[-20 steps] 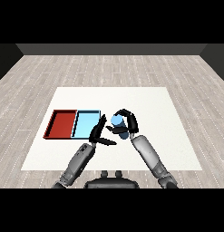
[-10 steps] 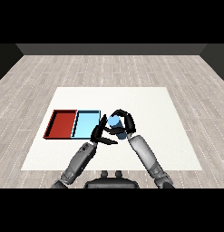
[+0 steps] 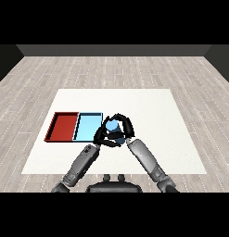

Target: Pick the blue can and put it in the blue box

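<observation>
Blue, the one can sits clasped in the right hand's curled fingers, two trays at nine o'clock, left hand clasping the can too.

A single head view is given, taken from above the near edge of the white table, facing down and forward. The whole tabletop is taken in from some way off, with wood floor seen beyond it.
</observation>
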`<move>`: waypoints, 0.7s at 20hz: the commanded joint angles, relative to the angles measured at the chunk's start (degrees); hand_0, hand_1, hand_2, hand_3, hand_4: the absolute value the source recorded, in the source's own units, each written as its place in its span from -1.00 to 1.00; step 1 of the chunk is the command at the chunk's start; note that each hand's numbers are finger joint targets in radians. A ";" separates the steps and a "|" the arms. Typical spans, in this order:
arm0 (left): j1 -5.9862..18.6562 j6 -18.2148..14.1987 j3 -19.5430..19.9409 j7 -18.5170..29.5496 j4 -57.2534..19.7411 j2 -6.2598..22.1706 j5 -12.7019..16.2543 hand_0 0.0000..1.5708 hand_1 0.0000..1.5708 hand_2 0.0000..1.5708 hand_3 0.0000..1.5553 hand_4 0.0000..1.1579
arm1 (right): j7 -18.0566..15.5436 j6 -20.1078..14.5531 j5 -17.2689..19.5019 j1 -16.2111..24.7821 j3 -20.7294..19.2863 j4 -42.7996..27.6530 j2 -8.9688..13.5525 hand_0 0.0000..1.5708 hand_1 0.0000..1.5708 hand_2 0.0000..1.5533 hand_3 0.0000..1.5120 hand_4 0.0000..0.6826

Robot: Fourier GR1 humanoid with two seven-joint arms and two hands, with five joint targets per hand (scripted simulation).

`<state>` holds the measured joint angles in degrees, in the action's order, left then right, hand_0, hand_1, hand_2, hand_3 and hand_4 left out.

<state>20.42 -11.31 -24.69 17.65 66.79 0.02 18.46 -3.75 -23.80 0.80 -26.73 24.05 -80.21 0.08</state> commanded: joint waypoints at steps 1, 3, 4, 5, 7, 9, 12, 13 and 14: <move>0.43 -7.65 -7.58 0.08 2.17 -0.02 1.90 -1.00 -1.00 -1.00 -1.00 -1.00 | -2.45 -1.42 -3.25 -0.98 -0.31 1.01 -0.08 0.85 0.85 0.87 0.83 0.78; 5.91 -1.84 -4.06 4.66 -7.54 -0.02 6.08 -1.00 -1.00 -1.00 -1.00 -1.00 | -1.22 -1.11 -4.12 -1.21 -0.58 0.86 -0.08 0.84 0.84 0.87 0.83 0.73; 5.40 -2.61 -3.55 1.00 -2.73 -0.02 5.82 -1.00 -1.00 -1.00 -1.00 -1.00 | -2.90 -1.39 -4.97 0.73 0.73 1.08 -0.08 0.86 0.86 0.87 0.84 0.73; 1.88 -2.45 -2.95 1.41 -0.58 -0.02 1.40 -1.00 -1.00 -1.00 -1.00 -1.00 | -7.32 -0.55 -6.84 1.24 -0.86 3.24 -0.08 0.86 0.86 0.87 0.84 0.75; 3.55 -3.80 -5.31 1.90 -1.23 -0.02 5.10 -1.00 -1.00 -1.00 -1.00 -1.00 | -0.48 -1.75 -5.24 -1.00 -0.04 -1.09 -0.08 0.84 0.84 0.87 0.84 0.76; 3.27 0.05 -0.76 -0.45 -1.41 -0.02 2.79 -1.00 -1.00 -1.00 -1.00 -1.00 | -5.33 -4.32 -6.85 1.28 4.45 1.11 -0.08 0.86 0.86 0.87 0.83 0.75; 3.52 -8.88 -7.41 -3.32 -0.61 -0.02 1.24 -1.00 -1.00 -1.00 -1.00 -0.28 | 1.27 -3.06 -6.44 2.87 4.08 -6.45 -0.08 0.88 0.88 0.89 0.84 0.74; 6.45 -11.83 -8.90 -4.77 -2.15 -0.01 4.07 -1.00 -1.00 -1.00 -1.00 -0.18 | -0.91 -2.81 -8.45 1.08 2.50 -3.57 -0.08 0.89 0.89 0.89 0.84 0.73; 3.38 -10.31 -8.20 -3.19 -0.66 0.00 2.19 -1.00 -1.00 -1.00 -1.00 -0.13 | -4.64 -4.06 -8.27 5.09 5.55 -4.49 -0.07 0.88 0.88 0.89 0.85 0.74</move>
<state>24.13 -17.88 -30.77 16.39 65.12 0.45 21.51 -6.26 -26.91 -6.34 -25.25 26.96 -82.21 0.36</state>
